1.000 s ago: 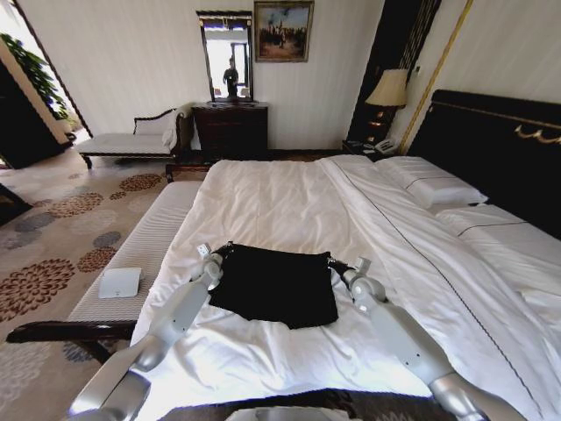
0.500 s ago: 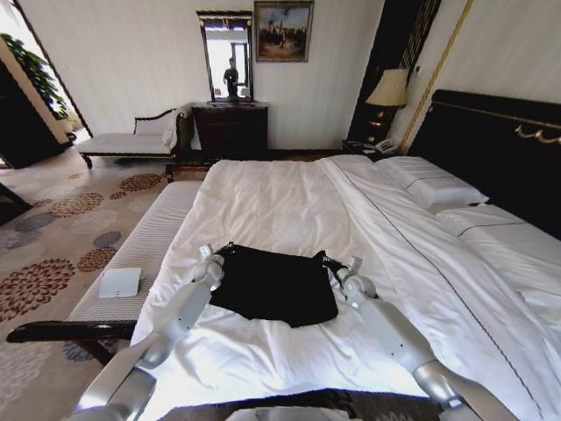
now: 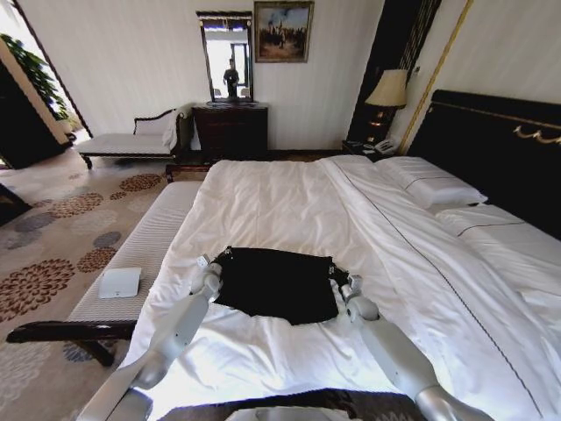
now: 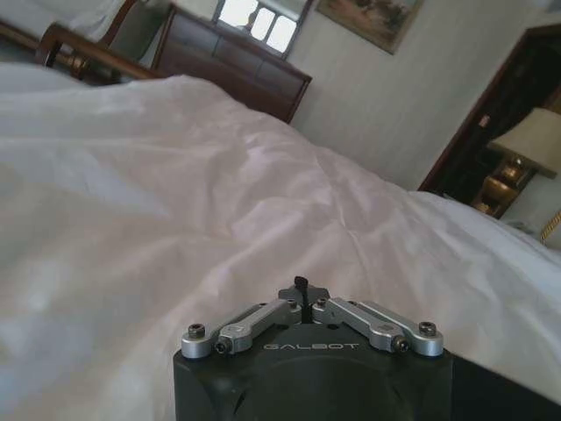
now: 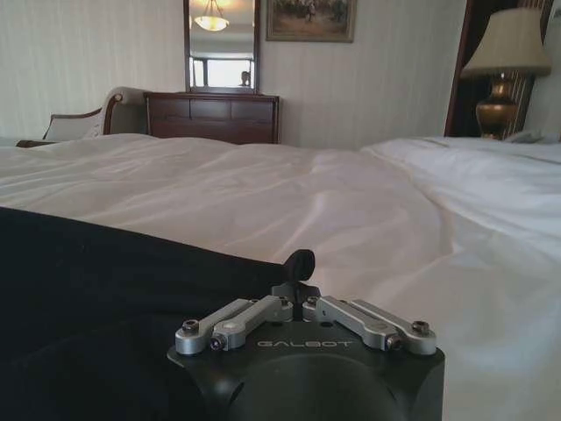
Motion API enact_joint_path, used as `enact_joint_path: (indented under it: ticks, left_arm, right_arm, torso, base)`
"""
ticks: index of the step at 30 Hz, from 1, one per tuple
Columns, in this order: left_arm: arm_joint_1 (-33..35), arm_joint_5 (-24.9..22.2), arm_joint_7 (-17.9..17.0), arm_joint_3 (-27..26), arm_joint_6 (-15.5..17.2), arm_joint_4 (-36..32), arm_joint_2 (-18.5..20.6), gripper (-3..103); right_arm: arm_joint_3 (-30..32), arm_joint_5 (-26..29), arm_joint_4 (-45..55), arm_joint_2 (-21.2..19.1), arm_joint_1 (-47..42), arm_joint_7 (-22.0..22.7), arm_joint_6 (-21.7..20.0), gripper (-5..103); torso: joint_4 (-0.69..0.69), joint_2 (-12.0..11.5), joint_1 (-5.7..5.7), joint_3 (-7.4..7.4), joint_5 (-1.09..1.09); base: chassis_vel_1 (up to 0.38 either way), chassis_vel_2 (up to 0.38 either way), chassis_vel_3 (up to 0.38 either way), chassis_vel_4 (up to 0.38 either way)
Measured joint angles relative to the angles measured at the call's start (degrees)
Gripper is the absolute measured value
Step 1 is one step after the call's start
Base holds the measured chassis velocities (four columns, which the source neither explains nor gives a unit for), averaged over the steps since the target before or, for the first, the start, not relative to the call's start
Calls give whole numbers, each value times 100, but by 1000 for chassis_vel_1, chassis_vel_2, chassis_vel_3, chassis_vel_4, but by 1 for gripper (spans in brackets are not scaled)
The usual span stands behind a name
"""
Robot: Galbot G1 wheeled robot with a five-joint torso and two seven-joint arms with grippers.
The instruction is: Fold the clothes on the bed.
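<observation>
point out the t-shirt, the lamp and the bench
t-shirt (image 3: 276, 283): head view, middle of the black fabric
lamp (image 3: 388, 89): head view, its shade
bench (image 3: 149, 239): head view, bare part of the seat

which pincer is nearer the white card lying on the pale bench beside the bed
Left. The left pincer sits at the folded black T-shirt's bench-side edge, nearest the white card. The right pincer is at the shirt's opposite edge, farther away.

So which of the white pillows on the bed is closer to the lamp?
The far pillow, lying nearer the lamp at the top of the bed. The other pillow lies closer to the robot, along the dark headboard.
</observation>
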Motion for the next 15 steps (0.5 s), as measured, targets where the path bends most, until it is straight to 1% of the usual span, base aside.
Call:
enact_joint_path:
  ticks: [1,2,3,4,5,6,7,9,12,13,15]
  left_arm:
    - [120,461,57,-60,-151,-63,-3,0]
    - [252,787,88,-112,-282,-158,-14,0]
    - [252,787,88,-112,-282,-158,-14,0]
    - [415,993,93,-191,-393,-281,-65,0]
    - [534,1086,86,-275,-467,-367,-137,0]
    - [637,1142,63,-370,-529,-442,-209,0]
    - [637,1142,63,-370,-529,-442,-209,0]
    - [807,1162,37,-571,-589,-601,-270,0]
    - [1041,1120,21,-710,-610,-873,-195,0]
    - [1041,1120,21,-710,-610,-873,-195,0]
    - [1258,1126,44,-766,-661,-1075,-105,0]
  right_arm:
    - [103,-265,36,62,-85,0,133,0]
    - [167,-527,59,112,-155,0,253,0]
    - [167,-527,59,112,-155,0,253,0]
    - [227,-820,82,161,-231,-2,372,0]
    - [288,-1072,106,208,-299,-3,484,0]
    - [339,-1264,135,252,-350,-3,573,0]
    - [339,-1264,135,252,-350,-3,573,0]
    - [472,-1703,201,375,-470,21,825,0]
    - [662,-2253,258,505,-654,67,1228,0]
    - [662,-2253,258,505,-654,67,1228,0]
    - [767,-2591,275,574,-831,96,1499,0]
  torso:
    - [0,0,0,0,-1]
    - [1,0,1,0,0]
    - [1,0,1,0,0]
    - [2,0,1,0,1]
    - [2,0,1,0,0]
    - [0,0,0,0,-2]
    - [0,0,0,0,-2]
    - [-1,0,0,0,-1]
    - [2,0,1,0,-1]
    - [2,0,1,0,-1]
    - [1,0,1,1,0]
  base:
    - [0,0,0,0]
    - [0,0,0,0]
    - [0,0,0,0]
    - [0,0,0,0]
    - [0,0,0,0]
    - [0,0,0,0]
    - [0,0,0,0]
    - [0,0,0,0]
    - [0,0,0,0]
    - [0,0,0,0]
    - [0,0,0,0]
